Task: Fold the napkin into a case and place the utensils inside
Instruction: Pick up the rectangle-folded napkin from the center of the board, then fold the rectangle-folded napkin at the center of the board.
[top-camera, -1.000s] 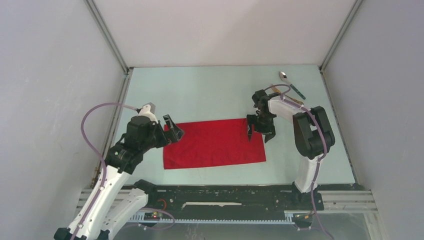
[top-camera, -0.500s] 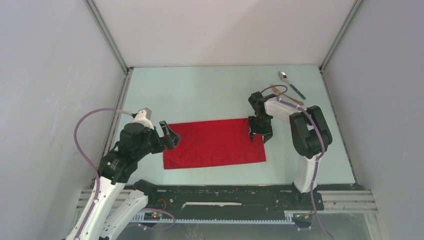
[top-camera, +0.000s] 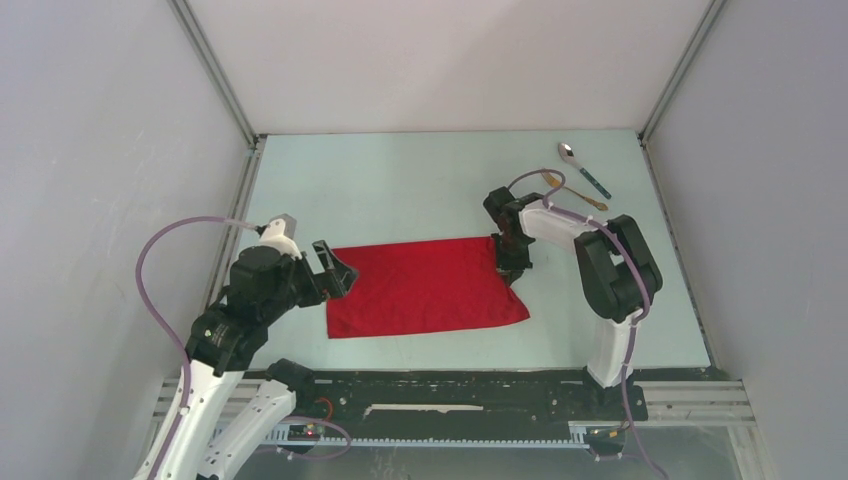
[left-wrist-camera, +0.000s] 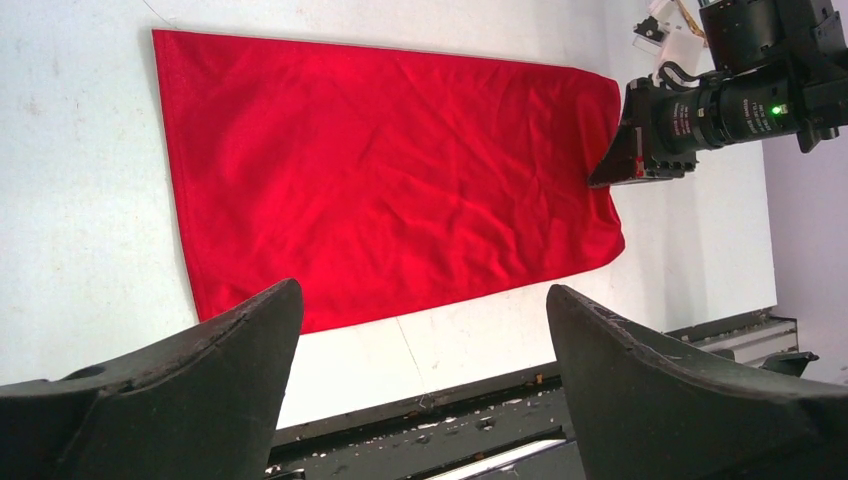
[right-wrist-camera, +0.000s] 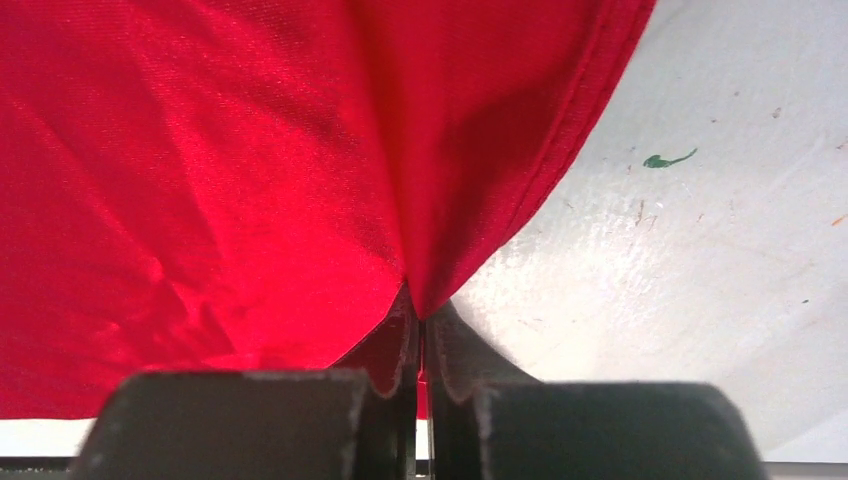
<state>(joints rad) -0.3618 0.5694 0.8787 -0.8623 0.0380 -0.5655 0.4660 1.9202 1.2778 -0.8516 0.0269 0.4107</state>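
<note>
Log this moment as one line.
napkin: flat red rectangle | right gripper: shut on napkin's right edge | left gripper: open, empty, by napkin's left edge | spoon, fork: far right, off napkin

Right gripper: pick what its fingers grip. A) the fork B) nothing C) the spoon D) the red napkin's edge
D: the right gripper is pinched shut on a fold of the napkin; the spoon lies apart near the far right corner.
</note>
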